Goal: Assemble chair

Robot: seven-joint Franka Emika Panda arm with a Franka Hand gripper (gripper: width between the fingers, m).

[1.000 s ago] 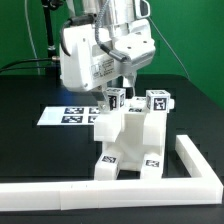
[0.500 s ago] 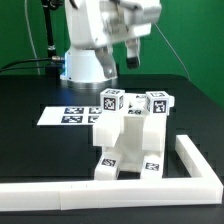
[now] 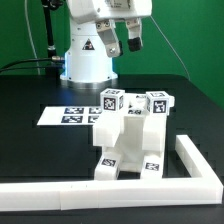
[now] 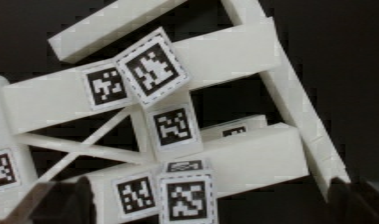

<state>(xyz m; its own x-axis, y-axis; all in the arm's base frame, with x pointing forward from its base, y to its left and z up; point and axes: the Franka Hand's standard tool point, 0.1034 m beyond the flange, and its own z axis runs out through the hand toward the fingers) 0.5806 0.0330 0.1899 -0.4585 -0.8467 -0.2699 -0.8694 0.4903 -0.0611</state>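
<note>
The black table (image 3: 30,90) fills the scene, and along its near edge and the exterior view's right runs the long white L-shaped border rail (image 3: 190,160). Tucked into that corner lies the chair (image 3: 128,135), on its front, two tagged cube nuts on top, its base just beside the rail. Behind it, toward the exterior view's left, the marker board (image 3: 60,115) lies flat. High above hangs the gripper (image 3: 121,43), well clear of the chair, its jaws apart and nothing between them. The wrist view looks straight down on the chair's tagged pieces, dark fingertips (image 4: 35,205) at the frame's edge. My read: a release-and-check pause, the chair looking close to complete. Whether any loose part remains, I cannot tell; if one does, the next move calls for finding it and coming down squarely over it.
</note>
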